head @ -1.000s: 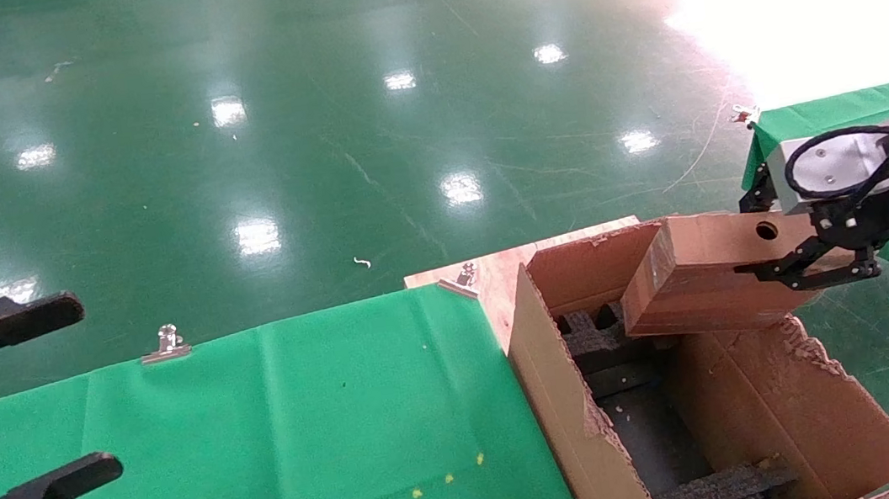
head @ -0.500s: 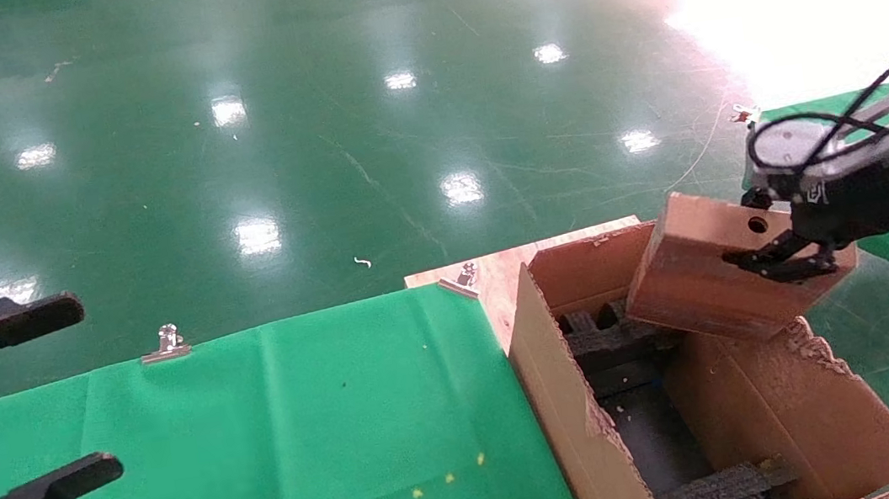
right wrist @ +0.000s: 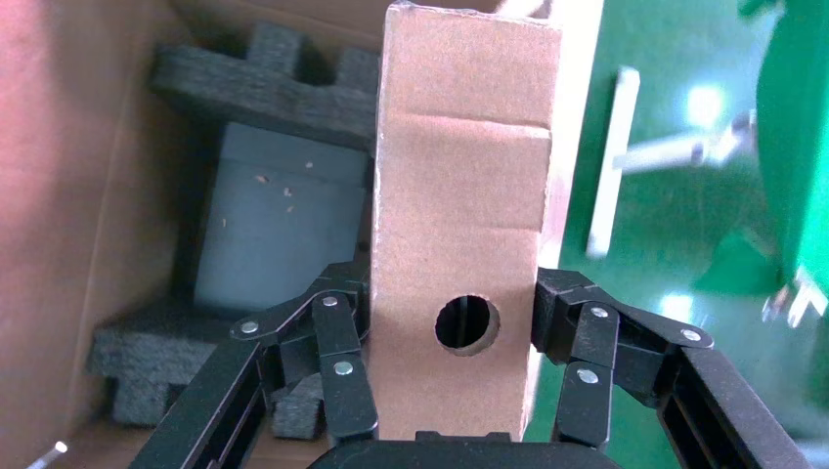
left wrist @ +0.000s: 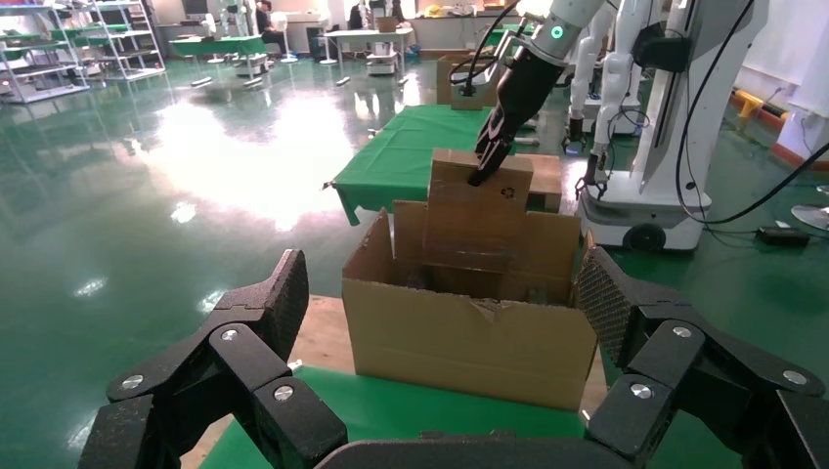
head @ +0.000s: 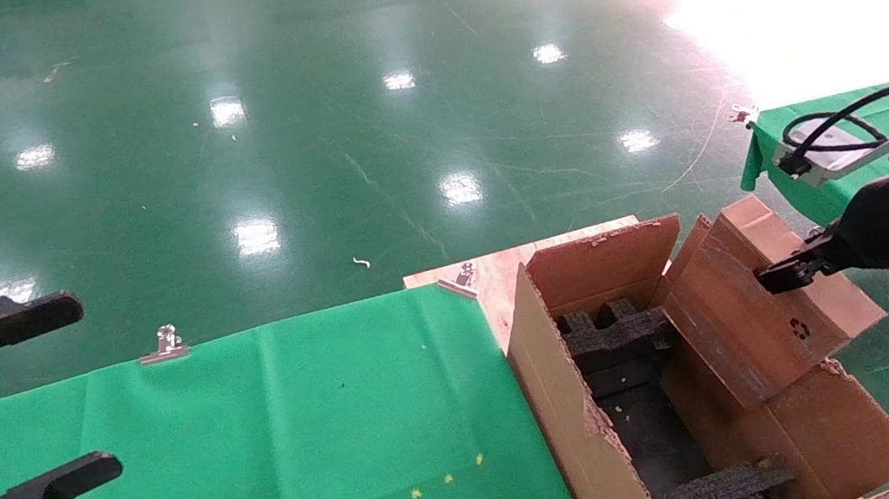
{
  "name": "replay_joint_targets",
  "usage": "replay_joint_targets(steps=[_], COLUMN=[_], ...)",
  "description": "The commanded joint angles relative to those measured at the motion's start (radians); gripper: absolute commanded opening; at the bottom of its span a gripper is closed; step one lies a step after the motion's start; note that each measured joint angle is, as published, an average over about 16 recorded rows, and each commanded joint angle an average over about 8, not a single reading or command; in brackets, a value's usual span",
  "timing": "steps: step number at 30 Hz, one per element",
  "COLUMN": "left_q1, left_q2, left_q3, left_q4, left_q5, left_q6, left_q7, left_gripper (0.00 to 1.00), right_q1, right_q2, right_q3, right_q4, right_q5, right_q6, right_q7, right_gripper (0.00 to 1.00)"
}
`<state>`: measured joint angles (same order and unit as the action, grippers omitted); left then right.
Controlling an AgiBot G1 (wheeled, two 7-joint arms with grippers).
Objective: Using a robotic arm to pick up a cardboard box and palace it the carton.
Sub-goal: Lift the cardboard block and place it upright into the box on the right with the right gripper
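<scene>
My right gripper (head: 787, 275) is shut on the cardboard box (head: 757, 304), a small brown box with a round hole in one face. The box hangs steeply tilted over the carton's right side, its lower end dipping toward the opening. The carton (head: 557, 405) stands open past the green table's right end, black foam inserts (head: 616, 334) inside. In the right wrist view both fingers (right wrist: 337, 337) clamp the box (right wrist: 459, 195) above the foam (right wrist: 264, 83). The left wrist view shows the box (left wrist: 479, 220) upright over the carton (left wrist: 469, 337), held by the white arm (left wrist: 523, 78). My left gripper (head: 13, 396) hangs open at the far left.
A green-covered table (head: 263, 433) lies in front, with a metal clip (head: 166, 343) on its far edge and a wooden board (head: 497, 264) at its right end. A second green table (head: 843, 111) stands at the far right. Glossy green floor lies beyond.
The right gripper has swung to the right and turned, tipping the cardboard box from nearly level to steeply tilted, with its lower end sinking toward the carton. The left arm has not moved.
</scene>
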<state>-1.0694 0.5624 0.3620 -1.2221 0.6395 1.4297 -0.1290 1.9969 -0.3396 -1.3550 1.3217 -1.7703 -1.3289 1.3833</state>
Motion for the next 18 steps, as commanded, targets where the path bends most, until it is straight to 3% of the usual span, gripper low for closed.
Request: replay_joint_targets(steps=[1,9,18], left_q1=[0.0,0.0,0.0], left_q2=[0.0,0.0,0.0], left_q3=[0.0,0.0,0.0], left_q4=[0.0,0.0,0.0], left_q5=[0.0,0.0,0.0], left_q6=[0.0,0.0,0.0], left_q7=[0.0,0.0,0.0], left_gripper=[1.0,1.0,1.0], right_q1=[-0.007,-0.042,-0.095], right_q2=[0.004,-0.012,-0.039], right_q3=[-0.005,-0.026,-0.053], right_q4=[0.023,0.03,0.032], right_q5=[-0.019,-0.042,-0.072], right_q6=[-0.005,-0.013,0.021], right_q7=[0.097,0.255,0.334], right_gripper=[0.0,0.0,0.0])
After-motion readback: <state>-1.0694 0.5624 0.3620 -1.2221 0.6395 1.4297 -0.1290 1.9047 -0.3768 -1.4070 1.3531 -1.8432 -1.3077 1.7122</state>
